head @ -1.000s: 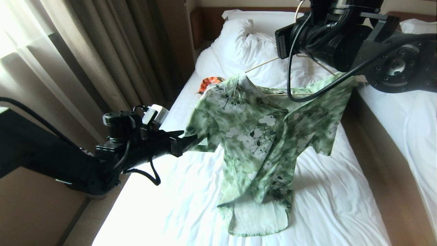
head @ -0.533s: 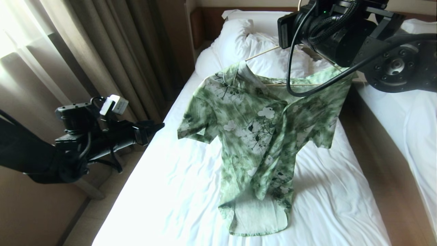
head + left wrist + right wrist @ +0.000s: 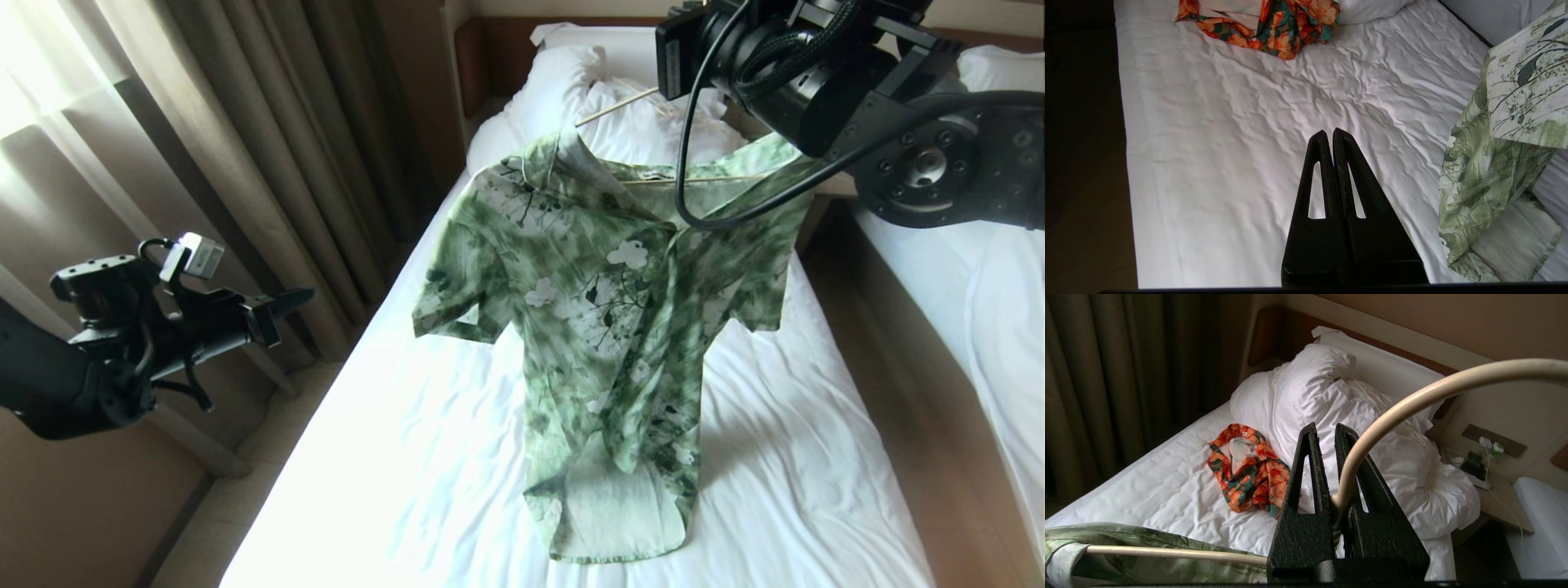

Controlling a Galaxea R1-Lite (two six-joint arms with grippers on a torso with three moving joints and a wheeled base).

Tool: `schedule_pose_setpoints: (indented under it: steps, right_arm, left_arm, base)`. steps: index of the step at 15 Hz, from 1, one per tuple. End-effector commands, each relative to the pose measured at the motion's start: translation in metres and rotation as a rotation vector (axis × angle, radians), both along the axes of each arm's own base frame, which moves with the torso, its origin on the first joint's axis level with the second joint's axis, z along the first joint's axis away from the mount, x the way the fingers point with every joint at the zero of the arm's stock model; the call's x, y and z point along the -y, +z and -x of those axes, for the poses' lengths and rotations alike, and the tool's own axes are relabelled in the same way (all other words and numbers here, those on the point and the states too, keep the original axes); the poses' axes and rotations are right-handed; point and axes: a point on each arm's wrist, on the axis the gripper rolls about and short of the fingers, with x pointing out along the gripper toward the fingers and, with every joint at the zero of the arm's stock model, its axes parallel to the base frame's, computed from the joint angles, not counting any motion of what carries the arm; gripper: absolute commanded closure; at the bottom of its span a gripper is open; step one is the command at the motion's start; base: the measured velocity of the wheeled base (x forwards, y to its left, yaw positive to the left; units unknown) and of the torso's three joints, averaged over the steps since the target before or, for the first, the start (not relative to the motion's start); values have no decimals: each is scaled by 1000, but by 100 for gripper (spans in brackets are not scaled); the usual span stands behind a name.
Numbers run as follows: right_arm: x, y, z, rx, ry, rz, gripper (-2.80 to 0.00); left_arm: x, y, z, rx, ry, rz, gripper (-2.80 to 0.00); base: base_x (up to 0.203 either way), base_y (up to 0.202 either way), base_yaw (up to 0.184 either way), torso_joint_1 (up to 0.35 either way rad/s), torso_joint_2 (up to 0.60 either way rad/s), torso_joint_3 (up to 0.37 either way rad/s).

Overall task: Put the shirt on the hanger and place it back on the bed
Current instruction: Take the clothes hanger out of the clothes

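While the right gripper (image 3: 1327,433) has its jaws closed on the neck of the one cream hanger (image 3: 1412,402), just below the curved hook, the left gripper (image 3: 1329,134) has its jaws pressed fully together with nothing between them. One shirt (image 3: 612,327) hangs from that hanger: the bar runs inside its shoulders, its collar sits up near the pillow end of the bed (image 3: 408,490), and its tail trails down onto the sheet toward the foot edge, lying crumpled there. The right arm reaches in from above the right side of the bed, near the headboard, its wrist turned so the jaws point toward the pillows. The left arm is held off the left edge of the bed, over the floor by the curtains (image 3: 245,147), its forearm roughly level and its jaws pointing toward the mattress, well apart from the shirt's nearer sleeve. Counted up, there are two arms, one hanger, one green shirt, and one orange floral garment (image 3: 1247,473) lying on the sheet just beside the heaped white duvet (image 3: 1363,437) at the head of the bed. A second bed (image 3: 980,310) stands along the right side.
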Motion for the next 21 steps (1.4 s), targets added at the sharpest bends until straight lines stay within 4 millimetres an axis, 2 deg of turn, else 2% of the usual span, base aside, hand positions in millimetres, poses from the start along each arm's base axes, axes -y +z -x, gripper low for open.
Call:
schedule_pose_setpoints:
  steps: [1,14,21]
  right_arm:
    - [-1,4,3,34,4,-18,0]
    - [9,40,42,136,31,-83,0]
    - [17,49,52,156,6,-95,0]
  left_arm:
    - [-2,-9,-4,7,-3,0,0]
    - [4,-7,-4,7,-18,7,0]
    - [15,-6,-2,6,-42,6,0]
  base:
    - [0,0,0,0,0,0]
    - [0,0,0,0,0,0]
    - [0,0,0,0,0,0]
